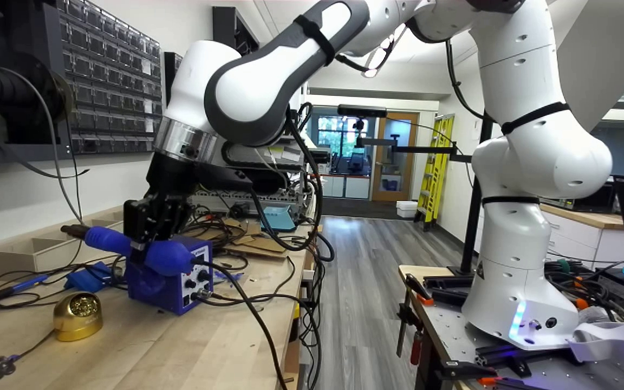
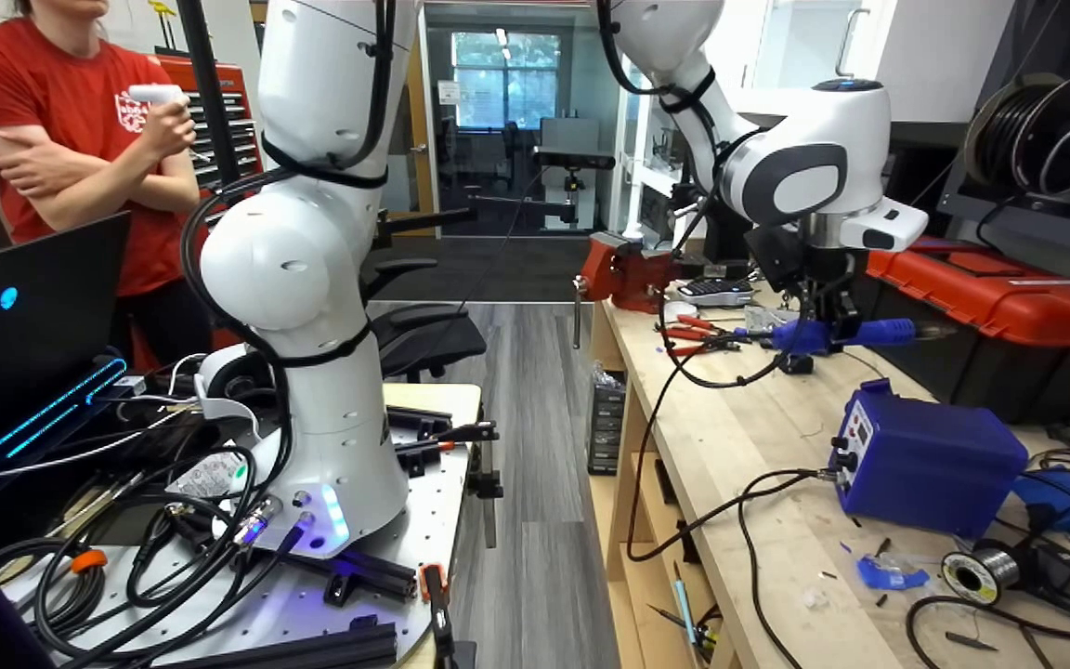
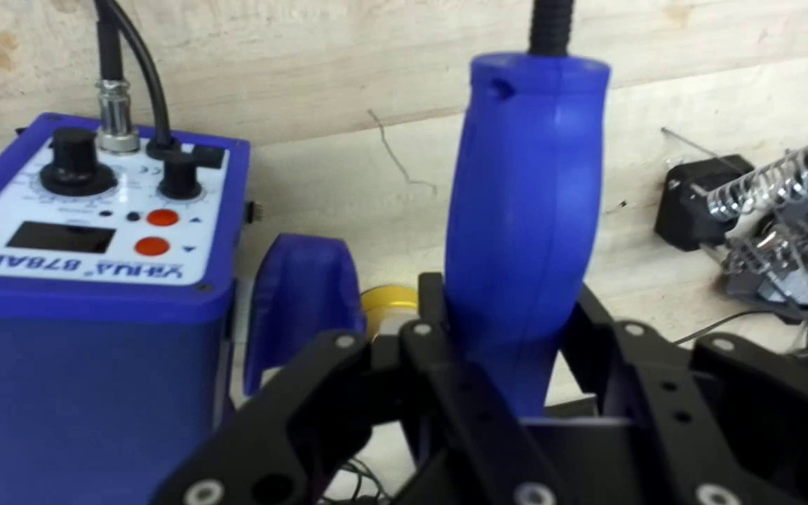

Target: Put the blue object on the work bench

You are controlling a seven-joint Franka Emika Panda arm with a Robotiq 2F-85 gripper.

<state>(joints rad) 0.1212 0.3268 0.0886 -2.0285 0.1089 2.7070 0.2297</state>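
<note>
Wrist view: end effector (image 3: 509,315) is snugly clasping blue handle (image 3: 527,175) right of centre, long axis running up-frame above worktop (image 3: 341,189).

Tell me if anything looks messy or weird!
A little: in an exterior view, a crumpled blue scrap lies on the work bench near the solder spool, with small dark bits around it. It looks odd, like leftover litter.

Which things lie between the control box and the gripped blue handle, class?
In the wrist view, between box and handle: a blue scooped piece, part of a gold item, and a thin dark line on the work bench.
</note>
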